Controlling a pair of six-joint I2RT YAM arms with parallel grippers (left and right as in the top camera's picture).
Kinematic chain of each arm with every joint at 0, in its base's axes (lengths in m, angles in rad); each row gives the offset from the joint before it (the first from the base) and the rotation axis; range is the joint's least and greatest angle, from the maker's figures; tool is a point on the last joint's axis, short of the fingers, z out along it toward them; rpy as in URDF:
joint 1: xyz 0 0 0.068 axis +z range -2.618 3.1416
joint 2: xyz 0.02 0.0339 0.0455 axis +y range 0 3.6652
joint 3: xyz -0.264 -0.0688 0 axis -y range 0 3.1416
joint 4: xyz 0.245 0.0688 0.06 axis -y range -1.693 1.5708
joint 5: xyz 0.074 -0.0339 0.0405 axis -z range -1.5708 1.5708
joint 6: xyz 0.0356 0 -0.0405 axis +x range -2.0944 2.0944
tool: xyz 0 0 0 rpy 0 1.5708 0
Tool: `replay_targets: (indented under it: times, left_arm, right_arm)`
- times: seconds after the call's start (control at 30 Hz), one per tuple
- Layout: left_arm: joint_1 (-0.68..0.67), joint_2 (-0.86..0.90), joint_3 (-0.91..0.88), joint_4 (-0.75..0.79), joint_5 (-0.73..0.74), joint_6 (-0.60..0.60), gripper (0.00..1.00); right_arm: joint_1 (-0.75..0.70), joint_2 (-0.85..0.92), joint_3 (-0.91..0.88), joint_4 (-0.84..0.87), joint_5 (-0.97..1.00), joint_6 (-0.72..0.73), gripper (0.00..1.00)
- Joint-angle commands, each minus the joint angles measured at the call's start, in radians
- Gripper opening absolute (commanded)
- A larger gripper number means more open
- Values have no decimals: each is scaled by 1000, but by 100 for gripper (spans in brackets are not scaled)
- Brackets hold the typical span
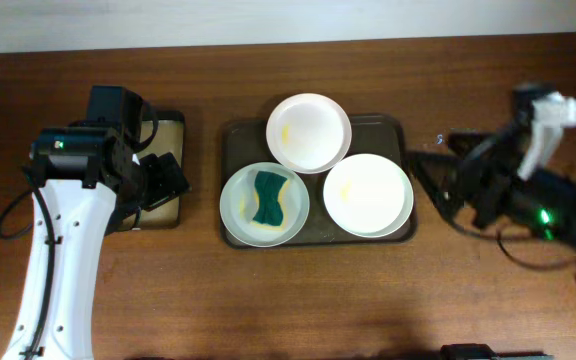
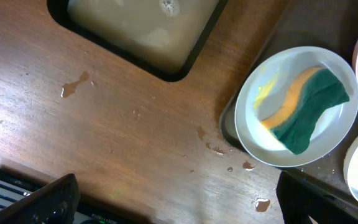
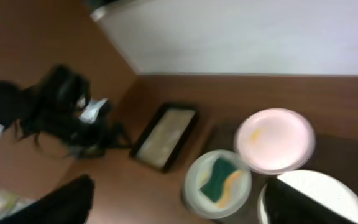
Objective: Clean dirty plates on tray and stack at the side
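Observation:
The dark tray (image 1: 243, 145) holds three white plates. The far plate (image 1: 308, 132) has a faint yellow smear. The near-left plate (image 1: 236, 205) carries a green and yellow sponge (image 1: 268, 198). The near-right plate (image 1: 368, 193) has a faint yellow smear too. My left gripper (image 1: 168, 180) is open and empty, left of the tray. In the left wrist view, the gripper (image 2: 179, 205) hovers over bare wet wood, with the sponge (image 2: 306, 109) on its plate (image 2: 253, 130) to the upper right. My right gripper (image 1: 430, 180) is open and empty, just right of the tray. The blurred right wrist view shows its fingers (image 3: 179, 208) apart.
A smaller black tray with a tan bottom (image 1: 168, 125) lies left of the big tray, under my left arm. It also shows in the left wrist view (image 2: 135, 31). Several water drops (image 2: 73, 87) lie on the wood. A white wall runs along the table's far edge.

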Motion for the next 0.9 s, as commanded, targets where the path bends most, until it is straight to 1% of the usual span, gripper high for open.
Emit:
replay_targets:
  times: [0.0,0.03,0.07,0.1,0.13,0.17,0.2,0.3,0.33,0.37,0.4,0.43,0.47,0.53,0.6,0.63,0.73,0.87]
  left_arm:
    - [2,-1,3,2,-3,5,99]
    - [2,-1,3,2,-3,5,99]
    - [2,-1,3,2,-3,5,100]
    - [2,-1,3,2,-3,5,99]
    - [2,-1,3,3,-3,5,99]
    - [2,-1,3,4,-3,5,99]
    - [2,-1,3,3,-3,5,99]
    - [2,-1,3,3,-3,5,99]
    - [2,-1,3,3,-3,5,99]
    - [2,-1,3,3,-3,5,99]
    - [2,-1,3,2,-3,5,99]
    - [2,-1,3,2,-3,5,99]
    - [2,-1,3,2,-3,5,99]
    - [2,0,3,2,-3,5,99]
    - [2,-1,3,3,-3,5,99]
    - [2,0,3,3,-3,5,99]
    - [2,0,2,16,-3,5,99]
    - [0,0,-11,42,4,5,99]
  right_arm:
    - [60,132,15,-82,-5,-23,58]
    - [89,163,15,-108,104,5,56]
    - [131,207,15,-137,259,95,57]
    - [160,238,15,-150,336,153,61]
    - [209,294,15,-153,397,199,72]
    - [241,336,15,-144,404,214,81]
    - [271,381,15,-132,404,233,85]
    - [353,537,15,-113,435,234,84]
    - [375,590,15,-112,442,235,83]
    - [407,677,15,-104,457,235,70]
    - [426,748,15,-87,469,235,61]
    - [435,785,15,-73,472,235,60]
    - [441,821,15,-58,471,235,55]
    - [449,909,15,-21,467,235,43]
    - [451,964,15,-3,468,234,37]
    - [451,982,15,0,469,234,36]
    - [454,1038,15,14,472,227,36]
    - [455,1085,8,31,472,219,34]
